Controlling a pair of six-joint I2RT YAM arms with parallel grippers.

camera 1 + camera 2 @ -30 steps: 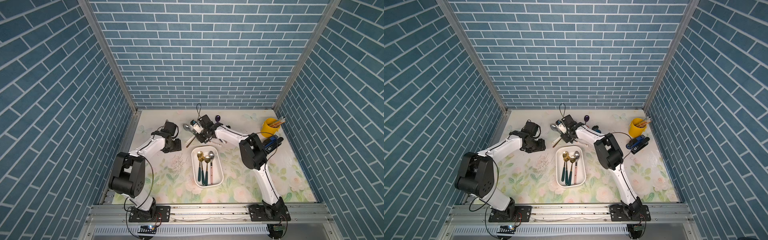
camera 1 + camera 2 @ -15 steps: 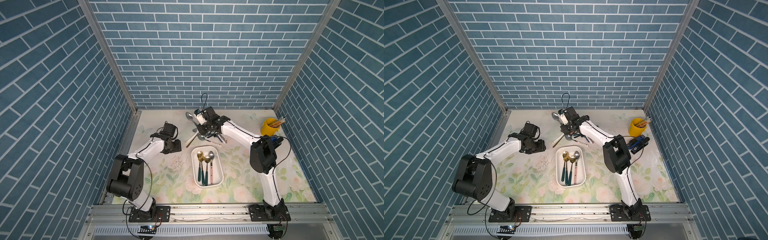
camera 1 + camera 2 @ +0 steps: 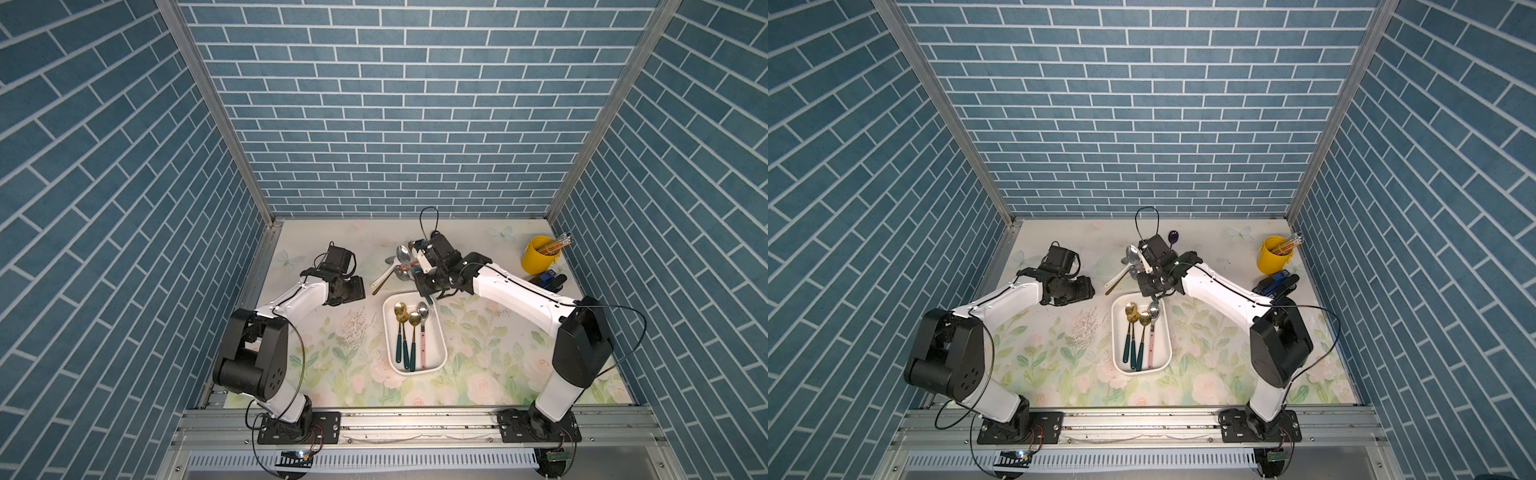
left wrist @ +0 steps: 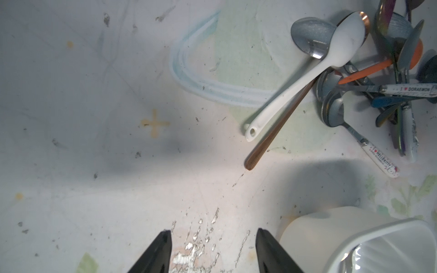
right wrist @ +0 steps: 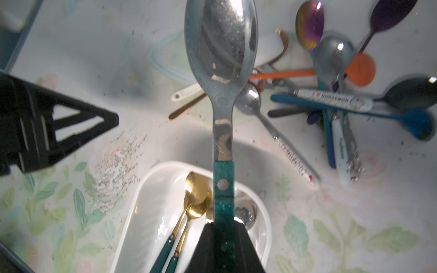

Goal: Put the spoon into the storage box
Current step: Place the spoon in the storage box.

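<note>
Four spoons [image 3: 409, 328] inside storage box [image 3: 415, 371]; right gripper [image 5: 223, 224] clamped on teal-handled spoon [image 5: 222, 59] over its rim; left gripper [image 4: 212, 232] parted, empty.

Left arm [image 3: 291, 301] & right arm [image 3: 515, 293]: white links, black joints/bases, thin black cables; left gripper [image 4: 214, 238] black, wedge-shaped fingers.

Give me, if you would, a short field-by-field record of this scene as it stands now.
right fingers: shut on the handle of the teal-handled steel spoon
held spoon position: over the far end of the storage box, not yet inside
box contents: four spoons, three gold, one pink-handled
left fingers: open, empty, beside the box
elsewhere: loose spoon pile beyond the box; yellow cup with pencils
</note>
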